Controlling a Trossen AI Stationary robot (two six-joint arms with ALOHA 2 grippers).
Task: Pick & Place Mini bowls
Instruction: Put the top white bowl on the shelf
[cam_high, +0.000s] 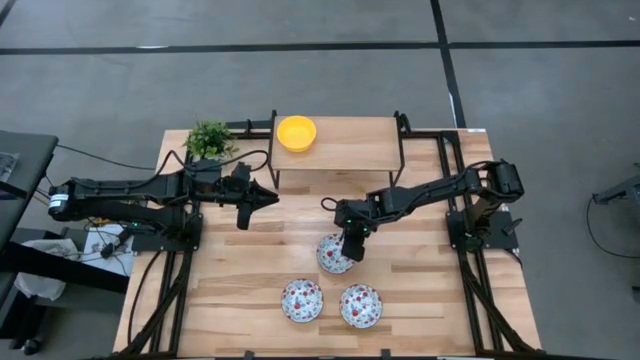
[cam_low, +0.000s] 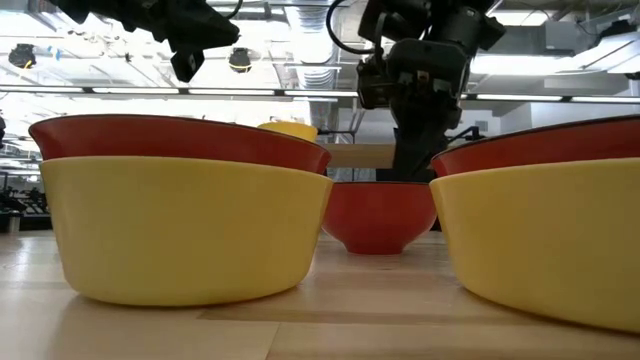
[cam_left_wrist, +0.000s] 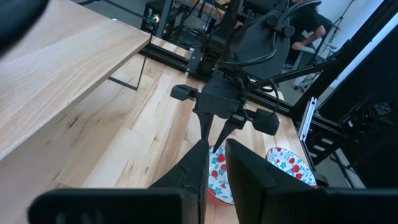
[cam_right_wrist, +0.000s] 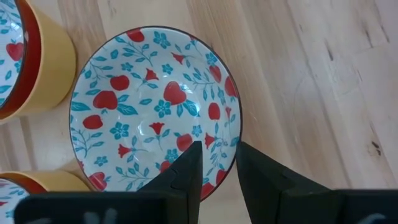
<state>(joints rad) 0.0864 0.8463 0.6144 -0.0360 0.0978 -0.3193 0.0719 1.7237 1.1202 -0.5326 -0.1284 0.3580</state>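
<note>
A white mini bowl with a red-and-blue floral inside (cam_right_wrist: 155, 112) and a red outside (cam_low: 378, 215) stands on its foot in the middle of the table (cam_high: 335, 253). My right gripper (cam_right_wrist: 219, 155) hangs over its rim, fingers apart, one on each side of the rim (cam_high: 350, 248). Two more floral mini bowls (cam_high: 301, 300) (cam_high: 361, 306) sit nested in yellow ones near the front edge. A plain yellow mini bowl (cam_high: 296, 132) rests on the raised shelf. My left gripper (cam_high: 272, 198) waits in the air to the left, its fingers (cam_left_wrist: 217, 155) slightly apart around nothing. My right gripper comes from above, slanting down, with one finger inside the bowl and one outside, astride the rim (cam_right_wrist: 229, 165) on the side toward the table's right. Whether the fingers touch the rim I cannot tell. The bowl stands upright on the table.
A wooden shelf on a black frame (cam_high: 350, 150) spans the far middle of the table. A small green plant (cam_high: 209, 139) stands at the far left corner. The two nested pairs (cam_low: 180, 220) (cam_low: 540, 230) sit close to the front edge, with bare wood on either side.
</note>
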